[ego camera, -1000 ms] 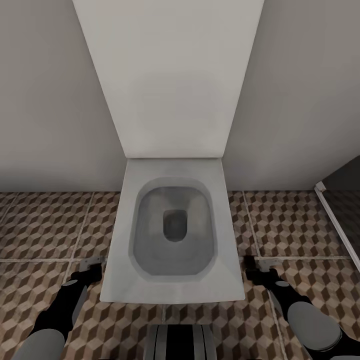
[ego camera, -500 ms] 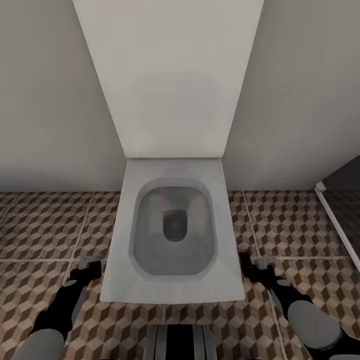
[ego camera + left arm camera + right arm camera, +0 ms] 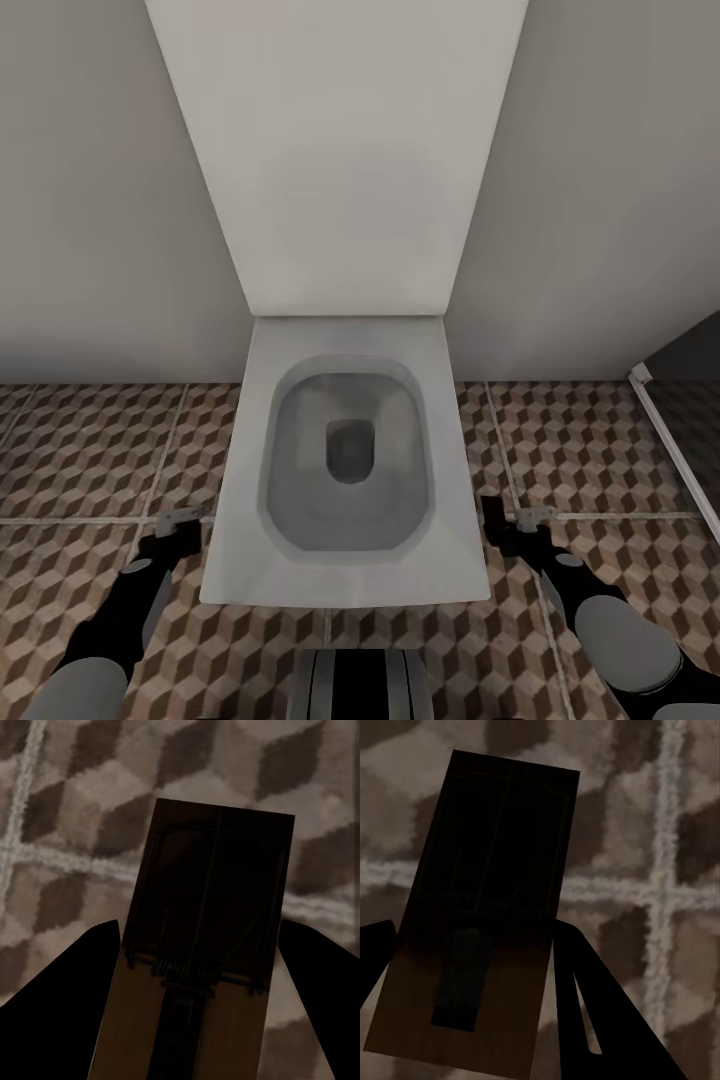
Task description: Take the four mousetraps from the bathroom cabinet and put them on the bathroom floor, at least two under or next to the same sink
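Observation:
Each of my grippers holds one mousetrap low over the bathroom floor (image 3: 90, 450), on either side of a white toilet. My left gripper (image 3: 180, 528) is shut on a brown wooden mousetrap (image 3: 206, 937), its dark fingers (image 3: 60, 1012) flanking the board. My right gripper (image 3: 508, 528) is shut on another mousetrap (image 3: 487, 907), which lies between its fingers (image 3: 600, 1012) above the cube-patterned tiles. In the head view the traps appear as small grey tips (image 3: 182, 518) (image 3: 533, 517). The cabinet and the bathroom sink are out of view.
A white toilet (image 3: 345, 560) with its raised lid (image 3: 340, 150) stands straight ahead against a pale wall, between my two arms. A white threshold rail (image 3: 680, 455) and the dark shower floor (image 3: 700, 410) are at the right. My own base (image 3: 360, 685) shows at the bottom.
The right gripper has edged slightly towards the toilet and the left arm has shifted a little. Both mousetraps stay held. The camera has not moved.

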Robot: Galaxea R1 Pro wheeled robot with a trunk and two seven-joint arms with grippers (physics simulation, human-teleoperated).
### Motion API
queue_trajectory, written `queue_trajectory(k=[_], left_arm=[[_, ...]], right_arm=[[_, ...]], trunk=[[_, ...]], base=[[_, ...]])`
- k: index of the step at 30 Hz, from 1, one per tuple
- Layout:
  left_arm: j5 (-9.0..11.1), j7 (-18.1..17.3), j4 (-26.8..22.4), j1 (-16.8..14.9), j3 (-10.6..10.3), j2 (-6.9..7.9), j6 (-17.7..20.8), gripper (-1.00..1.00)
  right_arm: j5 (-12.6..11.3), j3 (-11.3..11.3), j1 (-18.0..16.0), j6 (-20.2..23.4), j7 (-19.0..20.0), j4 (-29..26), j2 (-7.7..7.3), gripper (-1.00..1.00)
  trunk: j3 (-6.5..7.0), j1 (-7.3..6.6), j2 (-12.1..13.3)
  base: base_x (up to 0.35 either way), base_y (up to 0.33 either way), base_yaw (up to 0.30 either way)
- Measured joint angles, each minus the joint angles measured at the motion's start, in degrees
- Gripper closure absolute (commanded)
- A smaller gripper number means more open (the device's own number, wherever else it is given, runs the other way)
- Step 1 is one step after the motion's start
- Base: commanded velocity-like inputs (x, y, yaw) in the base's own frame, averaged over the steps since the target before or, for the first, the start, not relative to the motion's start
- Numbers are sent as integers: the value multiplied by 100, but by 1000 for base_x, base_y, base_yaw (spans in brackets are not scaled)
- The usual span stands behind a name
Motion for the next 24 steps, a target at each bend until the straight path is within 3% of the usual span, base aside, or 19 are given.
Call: queue_trajectory(k=[17,24], left_arm=[[17,-24,13,0,-13,-50,-285,100],[12,-343,25,0,-9,-34,-277,100]], right_arm=[[-1,0,0,1,-210,-17,-12,100],[-8,0,0,1,-215,-18,-13,100]], trunk=[[0,0,0],[-154,18,-9]], base=[[0,0,0],[0,0,0]])
